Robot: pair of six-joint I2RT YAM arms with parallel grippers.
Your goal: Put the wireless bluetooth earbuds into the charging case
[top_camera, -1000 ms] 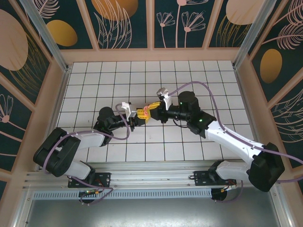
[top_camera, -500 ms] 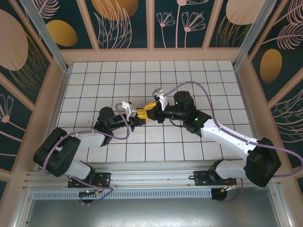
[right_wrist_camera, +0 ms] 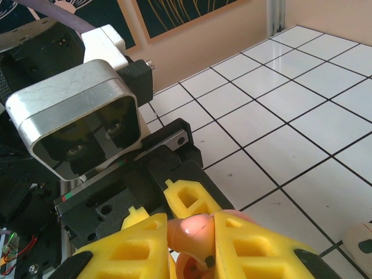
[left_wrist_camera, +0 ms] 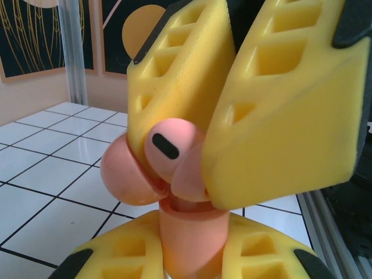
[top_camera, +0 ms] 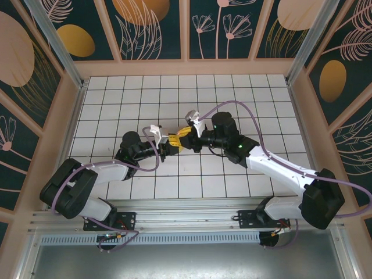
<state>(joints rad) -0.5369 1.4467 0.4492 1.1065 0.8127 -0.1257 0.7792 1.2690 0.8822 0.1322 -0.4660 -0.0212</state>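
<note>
Pink bud (left_wrist_camera: 171,157) is pinched between the yellow fingers of the right gripper (top_camera: 182,136), black oval slot facing out, a rounder pink bulge just beside it. Directly under it a pink open-topped case sits clamped in the left gripper (top_camera: 170,143). The two grippers are nose to nose, tips all but touching, well above the white-tiled counter (top_camera: 232,99). Right behind the left gripper's fingers, its grey wrist camera (right_wrist_camera: 87,116) crowds the approach. Off to the right gripper's side a small pale item (right_wrist_camera: 360,241) lies on the tiles, too cropped to name. Both arms reach inward, elbows bent, with a purple cable (top_camera: 256,110) looping over the right arm.
</note>
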